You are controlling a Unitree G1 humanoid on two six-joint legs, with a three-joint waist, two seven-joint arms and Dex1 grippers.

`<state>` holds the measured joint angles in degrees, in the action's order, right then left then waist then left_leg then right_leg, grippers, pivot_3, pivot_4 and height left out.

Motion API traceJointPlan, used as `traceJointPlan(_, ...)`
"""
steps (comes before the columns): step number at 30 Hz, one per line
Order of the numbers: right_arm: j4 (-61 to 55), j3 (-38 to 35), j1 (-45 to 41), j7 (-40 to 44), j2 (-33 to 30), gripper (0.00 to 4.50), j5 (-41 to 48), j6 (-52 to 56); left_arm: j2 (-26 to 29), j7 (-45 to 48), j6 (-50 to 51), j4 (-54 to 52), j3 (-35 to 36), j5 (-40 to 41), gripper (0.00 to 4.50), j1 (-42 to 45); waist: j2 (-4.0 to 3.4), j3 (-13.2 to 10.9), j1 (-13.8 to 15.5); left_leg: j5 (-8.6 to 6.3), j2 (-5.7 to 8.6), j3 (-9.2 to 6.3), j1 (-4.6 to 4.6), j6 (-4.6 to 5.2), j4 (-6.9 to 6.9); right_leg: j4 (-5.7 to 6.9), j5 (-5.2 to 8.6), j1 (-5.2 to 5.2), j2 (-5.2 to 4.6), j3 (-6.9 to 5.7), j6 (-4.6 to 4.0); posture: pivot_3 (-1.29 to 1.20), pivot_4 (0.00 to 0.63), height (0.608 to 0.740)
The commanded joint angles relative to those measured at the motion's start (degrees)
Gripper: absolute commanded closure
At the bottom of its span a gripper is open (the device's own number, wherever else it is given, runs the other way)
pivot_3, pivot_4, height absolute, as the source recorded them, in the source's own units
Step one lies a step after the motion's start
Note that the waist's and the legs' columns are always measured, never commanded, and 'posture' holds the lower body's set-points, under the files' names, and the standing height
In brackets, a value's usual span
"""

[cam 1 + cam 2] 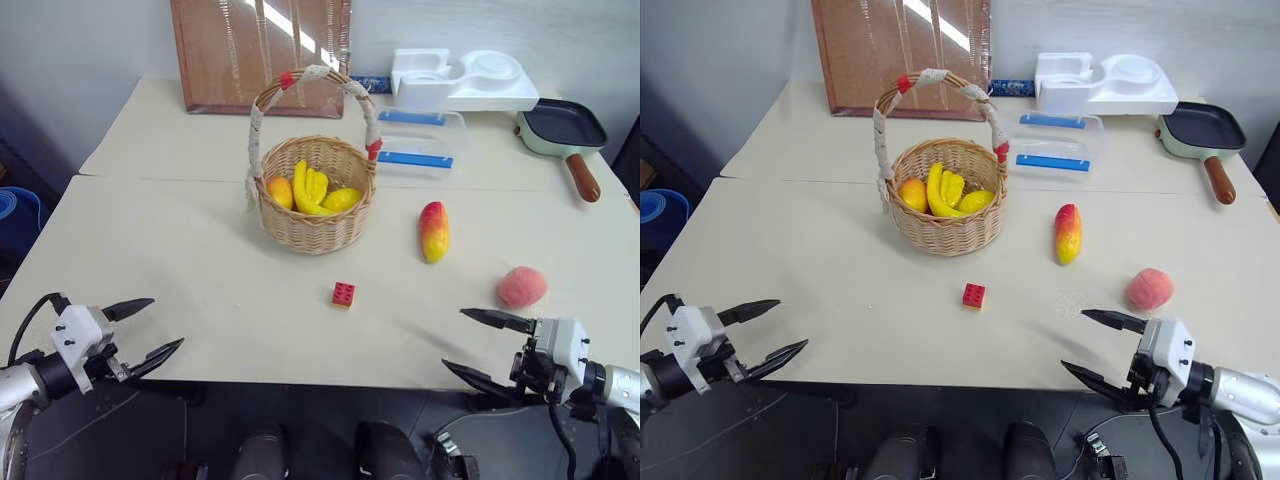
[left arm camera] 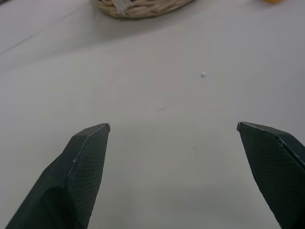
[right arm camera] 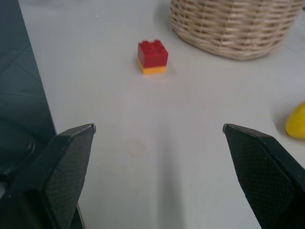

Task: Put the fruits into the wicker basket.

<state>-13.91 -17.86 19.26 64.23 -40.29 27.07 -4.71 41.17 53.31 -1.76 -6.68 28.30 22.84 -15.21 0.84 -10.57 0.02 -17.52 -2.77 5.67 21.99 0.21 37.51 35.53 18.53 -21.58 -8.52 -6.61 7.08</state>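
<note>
- Peach (image 1: 522, 287) on bench (image 1: 200, 260), just beyond right tool (image 1: 478, 345) (jaws wide, empty).
- Mango (image 1: 433, 231) lies right of wicker basket (image 1: 315, 225); left tool (image 1: 140, 330) wide, well apart.
- Basket's contents partly hidden.

Robot test room, plain pale tables (image 1: 200, 290) pushed together, toy brick (image 1: 343, 293), frying pan (image 1: 563, 130), foam packing (image 1: 465, 80)

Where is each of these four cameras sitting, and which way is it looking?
Left eye: on the head, looking down over the table, both hands low.
Right eye: beside it, same scene.
Left wrist: along the open left hand toward the wicker basket.
Right wrist: along the open right hand toward the red brick.
Shared: both wrist views catch the basket.
</note>
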Motion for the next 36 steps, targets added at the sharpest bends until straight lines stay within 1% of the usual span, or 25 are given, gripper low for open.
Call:
traceJointPlan(1, 2.01, -0.07, 0.74, 1.41, 0.37, 0.04, -0.78, -3.17, 0.44, -0.74, -1.44, 0.11, 0.72, -0.48, 0.00, 1.11, -0.01, 0.00, -0.03, 0.01, 0.01, 0.00, -0.01, 0.00, 0.00, 0.03, 0.00, 0.00, 0.00, 0.00, 0.00, 0.00, 0.150, 0.740)
traceJointPlan(3, 3.48, -0.16, 0.31, 1.68, 0.47, 0.04, -1.08, -4.04, 1.07, -0.19, -0.32, 0.52, 0.39, -0.38, 0.00, 0.89, 0.00, 0.00, -0.14, 0.01, 0.00, 0.00, -0.02, -0.01, -0.01, 0.04, 0.00, 0.00, 0.00, 0.00, 0.00, 0.00, 0.150, 0.740)
traceJointPlan(5, 4.45, -0.10, -0.09, 2.08, 0.53, 0.04, -1.07, -4.82, 1.50, 1.67, 0.90, 0.98, 0.54, 1.42, 0.00, 0.71, -0.01, 0.00, -0.32, 0.00, -0.01, 0.04, -0.05, -0.04, -0.02, 0.05, 0.00, -0.01, 0.01, 0.00, 0.00, 0.00, 0.150, 0.740)
traceJointPlan(15, 8.54, 0.59, -1.85, 3.36, 0.85, 0.04, -1.38, -8.41, 2.63, 6.56, 2.82, 2.22, 0.47, 4.77, 0.00, 2.64, 0.00, 0.00, -0.13, 0.03, -0.02, 0.05, -0.10, -0.11, -0.04, 0.08, 0.00, -0.01, 0.01, 0.01, 0.00, 0.00, 0.150, 0.740)
traceJointPlan(18, 8.38, 2.20, -4.68, 2.22, 1.49, 0.04, -1.08, -7.34, 2.98, 8.13, 5.50, 0.88, 0.42, 7.47, 0.00, 3.72, -0.01, 0.00, -0.15, 0.08, -0.02, 0.06, -0.10, -0.20, -0.03, 0.09, 0.00, -0.01, 0.01, 0.01, 0.00, 0.00, 0.150, 0.740)
traceJointPlan(20, 6.90, 3.94, -6.44, 2.19, 1.61, 0.04, -0.49, -5.76, 3.53, 9.21, 5.85, 0.11, -0.26, 7.36, 0.00, 3.96, -0.01, 0.00, -0.23, 0.09, -0.03, 0.05, -0.11, -0.22, -0.02, 0.12, 0.00, -0.01, 0.01, 0.01, 0.00, 0.00, 0.150, 0.740)
traceJointPlan(25, 5.92, 5.92, -6.85, 2.43, 1.95, 0.04, -1.02, -5.32, 3.30, 8.88, 6.81, -1.39, -0.10, 7.64, 0.00, 4.09, -0.02, -0.01, -0.16, 0.12, -0.02, 0.05, -0.14, -0.31, -0.07, 0.14, 0.00, -0.01, 0.02, 0.02, 0.00, 0.00, 0.150, 0.740)
traceJointPlan(36, 8.85, 6.34, -6.61, 3.49, 2.47, 0.04, -1.80, -7.56, 2.92, 8.34, 7.83, -3.20, 1.15, 7.97, 0.00, 2.24, -0.02, -0.01, -0.13, 0.12, -0.02, 0.06, -0.14, -0.30, -0.02, 0.14, 0.00, 0.00, 0.01, 0.03, 0.00, 0.00, 0.150, 0.740)
